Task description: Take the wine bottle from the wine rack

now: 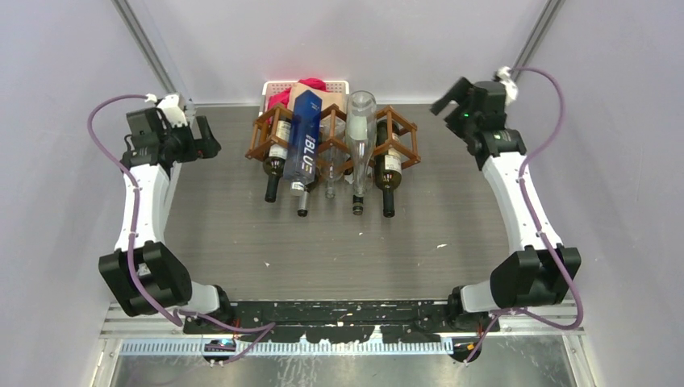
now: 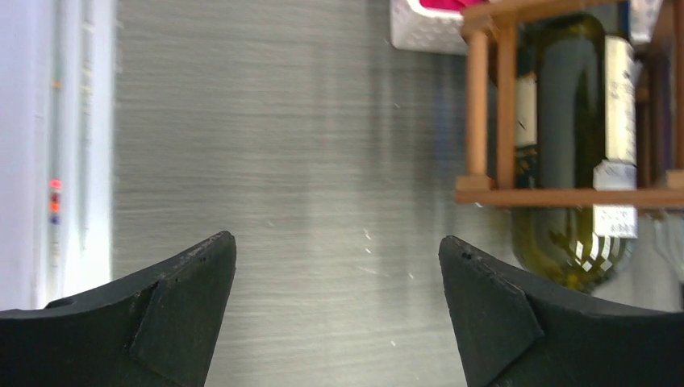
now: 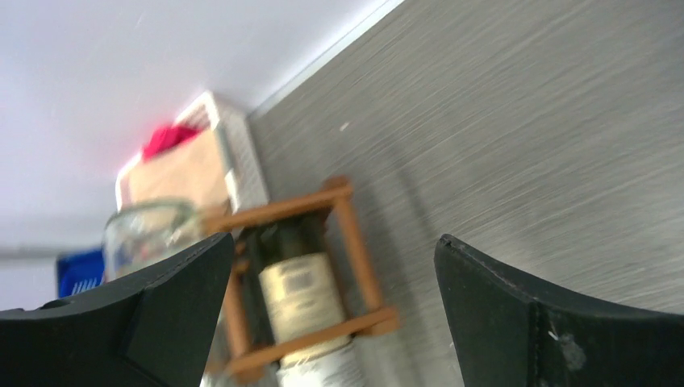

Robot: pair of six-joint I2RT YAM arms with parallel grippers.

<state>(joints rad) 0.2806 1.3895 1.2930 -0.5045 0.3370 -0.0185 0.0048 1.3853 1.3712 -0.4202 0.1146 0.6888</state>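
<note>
Well, the rack's [image 3: 359, 254] rightmost bottle [image 3: 302, 298] lies just inboard of my open, empty right end effector [image 3: 335, 240], neck pointing back toward me; my left end effector [image 2: 336, 238], open too, flanks the opposite end.

Bare table [image 1: 339, 250] lies open in front of the wine rack [image 1: 332, 133] and past both its ends. From its front, bottle necks [image 1: 389, 201] jut toward the near edge (side by side, close together). A white basket [image 1: 274, 85] fills the gap to the back wall [image 1: 339, 40].
</note>
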